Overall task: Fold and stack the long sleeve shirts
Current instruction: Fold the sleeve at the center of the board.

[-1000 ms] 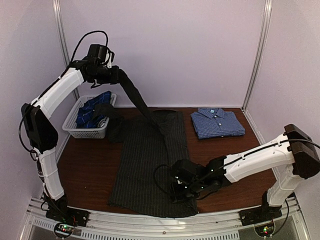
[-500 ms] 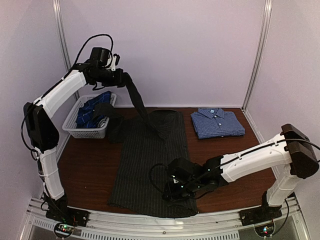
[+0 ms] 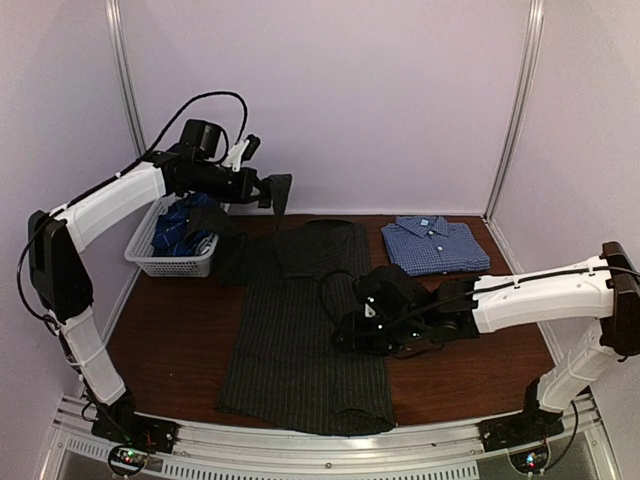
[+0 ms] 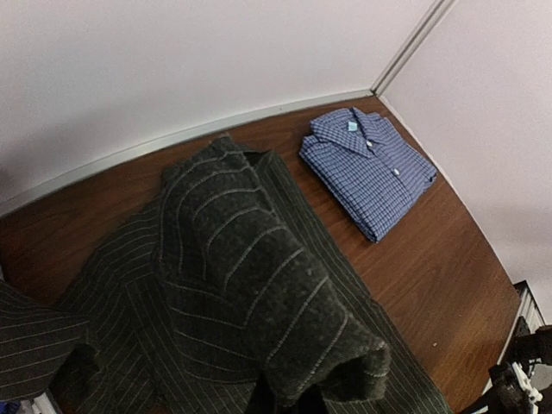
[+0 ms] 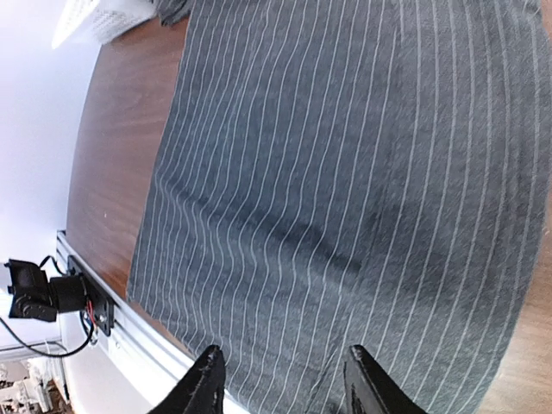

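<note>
The charcoal pinstriped shirt (image 3: 300, 330) lies spread lengthwise on the brown table (image 3: 170, 330), collar toward the back. My left gripper (image 3: 265, 190) is raised over the back left, shut on that shirt's sleeve end (image 3: 279, 193). In the left wrist view the sleeve (image 4: 259, 285) drapes over the fingers and hides them. My right gripper (image 3: 345, 340) hovers open over the shirt's right side (image 5: 345, 172), with nothing between its fingertips (image 5: 211, 362). The blue-and-white check shirt (image 3: 435, 245) lies folded at the back right. The navy plaid shirt (image 3: 185, 222) sits in the basket.
A white mesh basket (image 3: 172, 262) stands at the back left by the wall. The table's metal front rail (image 3: 320, 455) runs along the near edge, just past the shirt's hem. Bare wood (image 3: 480, 370) shows to the right of the shirt.
My right gripper has opened, let go of the shirt's lower right part and moved back toward the table's middle. My left gripper has swung right and a little lower with the sleeve, which no longer stretches taut.
</note>
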Robot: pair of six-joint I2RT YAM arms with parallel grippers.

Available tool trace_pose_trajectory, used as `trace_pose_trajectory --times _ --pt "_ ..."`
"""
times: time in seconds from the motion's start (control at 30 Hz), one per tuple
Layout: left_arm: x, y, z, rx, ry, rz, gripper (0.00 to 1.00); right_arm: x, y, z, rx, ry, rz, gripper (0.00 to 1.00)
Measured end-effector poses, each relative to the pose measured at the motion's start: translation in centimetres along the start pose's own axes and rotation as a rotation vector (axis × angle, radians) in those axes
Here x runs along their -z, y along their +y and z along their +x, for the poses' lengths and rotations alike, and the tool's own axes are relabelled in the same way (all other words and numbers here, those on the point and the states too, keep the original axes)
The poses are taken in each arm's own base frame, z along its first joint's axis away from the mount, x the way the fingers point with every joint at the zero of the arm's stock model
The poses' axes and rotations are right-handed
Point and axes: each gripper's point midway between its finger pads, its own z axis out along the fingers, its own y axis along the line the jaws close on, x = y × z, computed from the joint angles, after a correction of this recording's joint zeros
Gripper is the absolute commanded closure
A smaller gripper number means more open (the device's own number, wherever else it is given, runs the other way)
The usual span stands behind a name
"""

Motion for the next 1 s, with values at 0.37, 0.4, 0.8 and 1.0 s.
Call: trace_pose_trajectory --times 0.37,0.4,0.8,1.0 --pt "-1.4 -5.6 5.6 -0.069 0.103 0.160 1.00 -1.0 -3.7 6.5 0.029 0.122 0.080 0.72" --pt "-1.6 -6.0 6.4 -0.071 0.119 0.174 1.00 -1.1 -3.9 7.6 0.035 0.144 0.083 0.73" --pt "-1.5 -10.9 12.8 -0.119 0.220 0.300 1.00 -1.0 -4.1 11.3 0.038 0.199 0.099 0.68" --pt "-1.6 -14.4 17.0 -0.191 0.268 0.355 1.00 3.2 -1.8 6.0 -0.040 0.007 0.054 0.60"
